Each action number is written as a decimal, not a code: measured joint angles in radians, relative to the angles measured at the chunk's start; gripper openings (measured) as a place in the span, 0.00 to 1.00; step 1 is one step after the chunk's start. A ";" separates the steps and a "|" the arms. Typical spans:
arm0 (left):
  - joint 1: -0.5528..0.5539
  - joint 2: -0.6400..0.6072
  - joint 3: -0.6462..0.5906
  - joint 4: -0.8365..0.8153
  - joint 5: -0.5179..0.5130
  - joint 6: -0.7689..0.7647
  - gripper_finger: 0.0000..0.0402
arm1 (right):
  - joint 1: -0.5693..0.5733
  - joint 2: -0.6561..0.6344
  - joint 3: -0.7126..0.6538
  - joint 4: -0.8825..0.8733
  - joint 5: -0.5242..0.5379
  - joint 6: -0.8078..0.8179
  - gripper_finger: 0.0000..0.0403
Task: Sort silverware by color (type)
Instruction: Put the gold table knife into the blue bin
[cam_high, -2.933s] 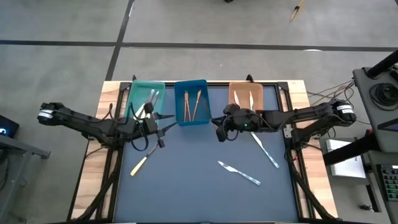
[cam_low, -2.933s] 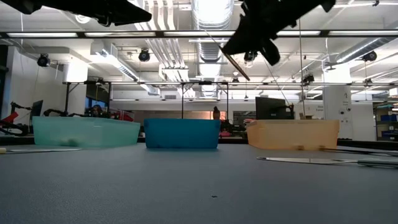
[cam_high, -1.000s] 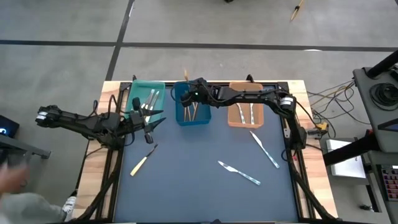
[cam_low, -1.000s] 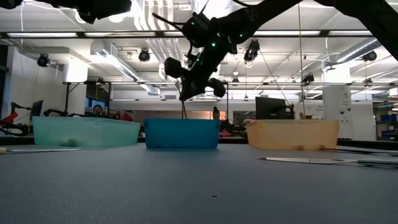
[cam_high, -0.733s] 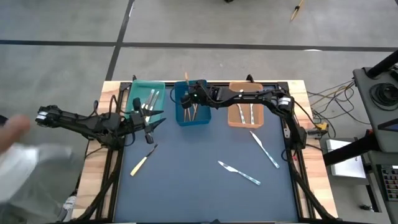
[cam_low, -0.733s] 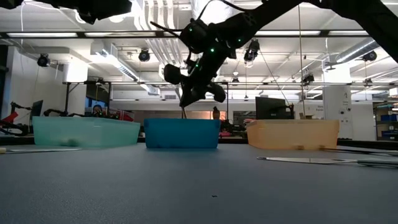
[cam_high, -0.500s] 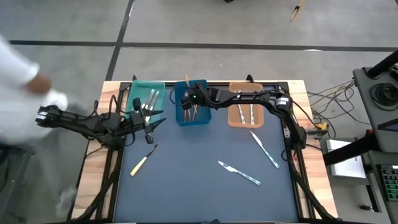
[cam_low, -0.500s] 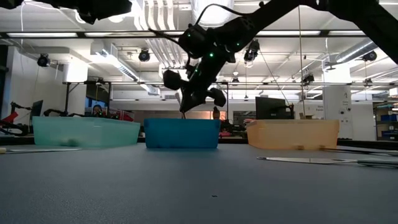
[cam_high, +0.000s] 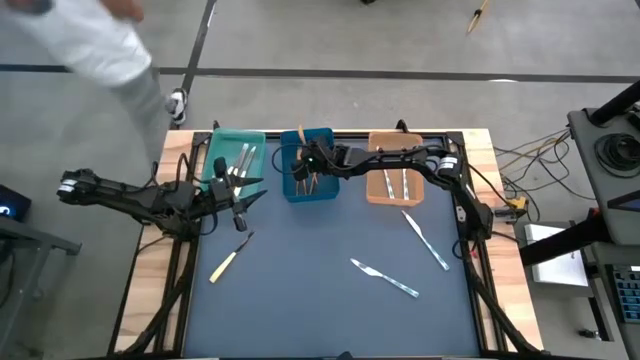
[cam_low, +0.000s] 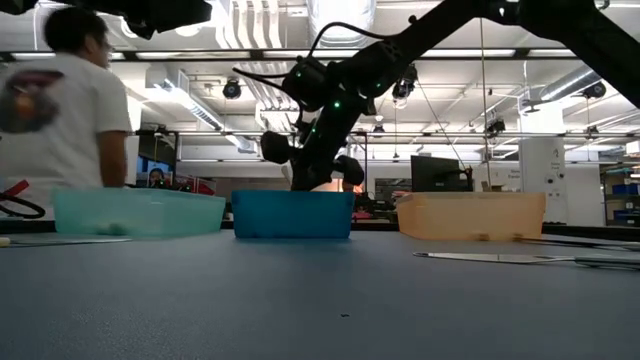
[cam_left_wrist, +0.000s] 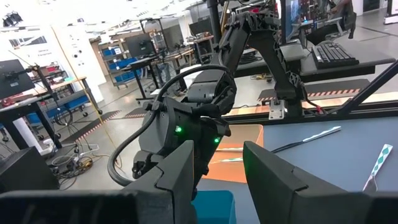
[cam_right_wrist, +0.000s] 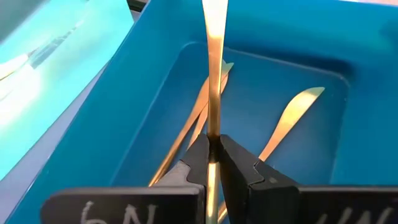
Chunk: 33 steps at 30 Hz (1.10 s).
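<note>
while right gripper (cam_right_wrist: 212, 144) clamps gold-coloured utensil (cam_right_wrist: 213, 56) — blue tray (cam_right_wrist: 292, 37)

Three plastic trays in row along far edge of dark table mat (cam_high: 330, 290): teal tray (cam_high: 219, 148) at left, blue tray (cam_high: 326, 190) in middle, orange tray (cam_high: 374, 150) at right. Wooden table border (cam_high: 150, 270) showing beside mat. Person in white T-shirt (cam_low: 60, 120) standing behind teal tray. Grey floor (cam_high: 400, 40) beyond table. Keyboard (cam_left_wrist: 334, 55) on desk in room behind.
</note>
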 joint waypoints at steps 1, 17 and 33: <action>0.000 0.000 0.000 0.000 0.000 0.000 0.30 | 0.000 0.000 0.000 0.000 0.000 0.000 0.03; 0.000 0.000 0.000 0.000 0.000 0.001 0.30 | 0.000 0.000 0.000 -0.002 0.000 0.019 0.03; 0.000 0.000 0.000 0.000 0.000 0.001 0.30 | 0.000 0.000 0.000 -0.031 0.000 0.069 0.03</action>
